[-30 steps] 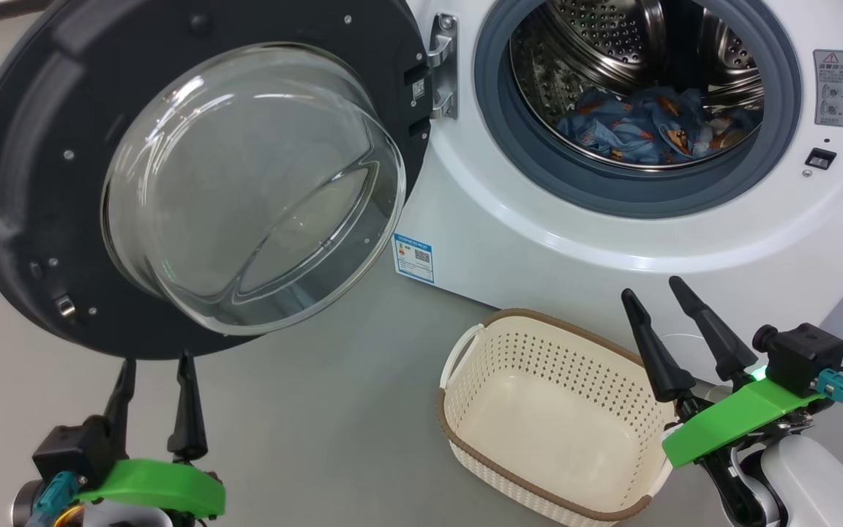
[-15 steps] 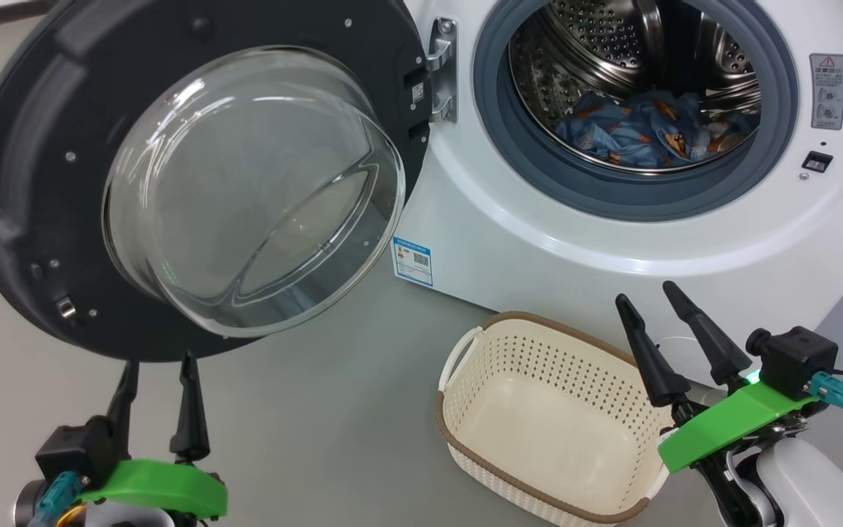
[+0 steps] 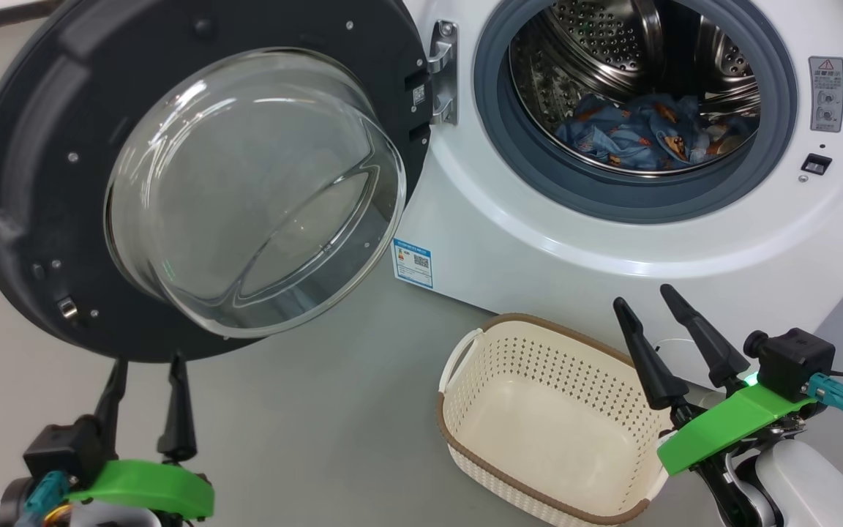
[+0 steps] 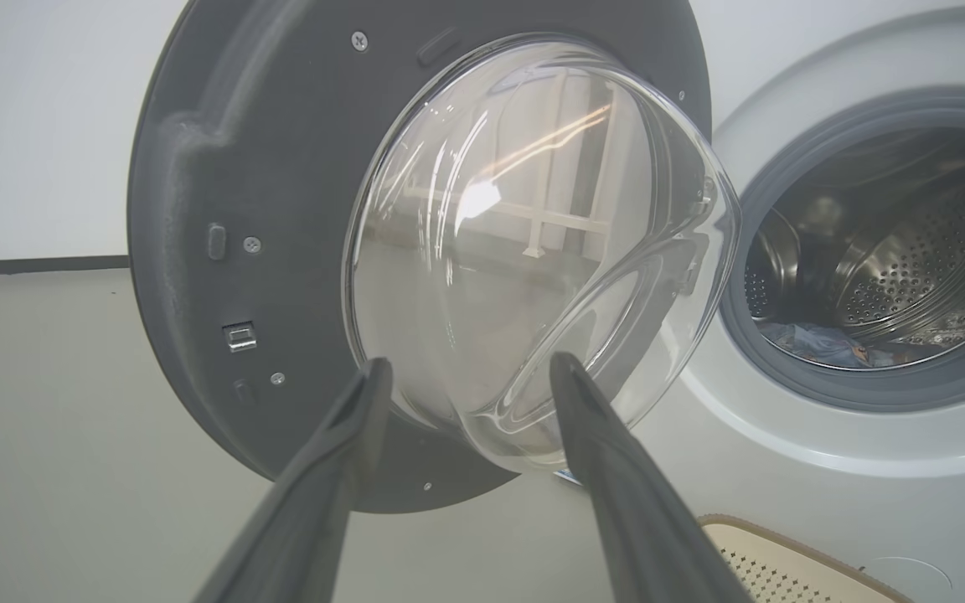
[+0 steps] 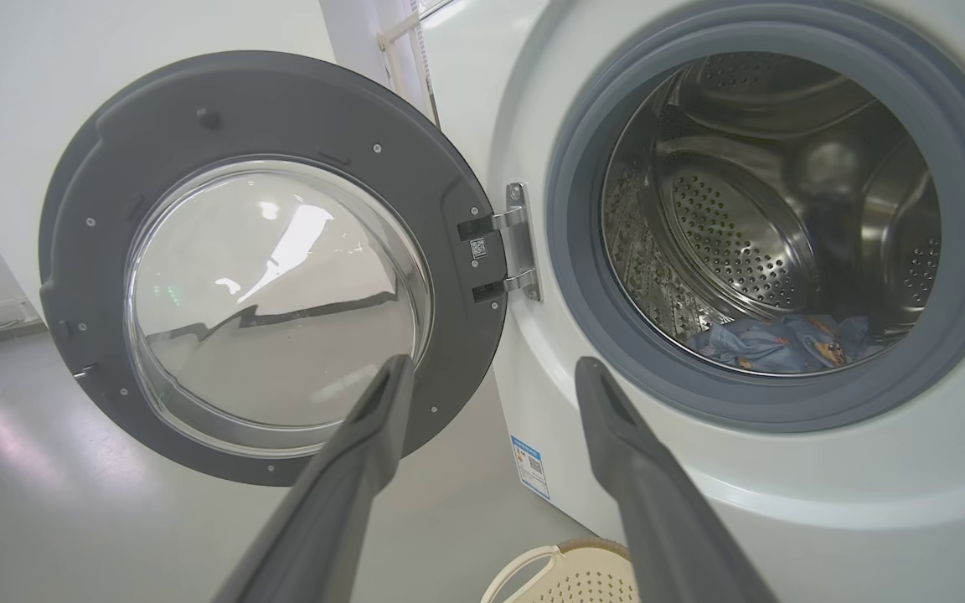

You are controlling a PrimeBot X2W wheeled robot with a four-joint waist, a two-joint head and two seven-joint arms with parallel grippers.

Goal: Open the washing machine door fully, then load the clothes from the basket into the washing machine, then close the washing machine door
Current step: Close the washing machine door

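A bare laundry space: white washing machine [image 3: 612, 241] on a smooth grey floor [image 3: 334, 410], plain white wall [image 4: 30, 126] behind.

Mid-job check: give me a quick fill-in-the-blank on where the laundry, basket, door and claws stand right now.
1. The light blue bear-print clothes lie in the ____ of the white front-loading washing machine.
2. The cream perforated plastic basket is ____.
3. The round black-rimmed glass door stands ____.
4. The left claw and right claw hold ____.
Missing: drum; empty; open; nothing.
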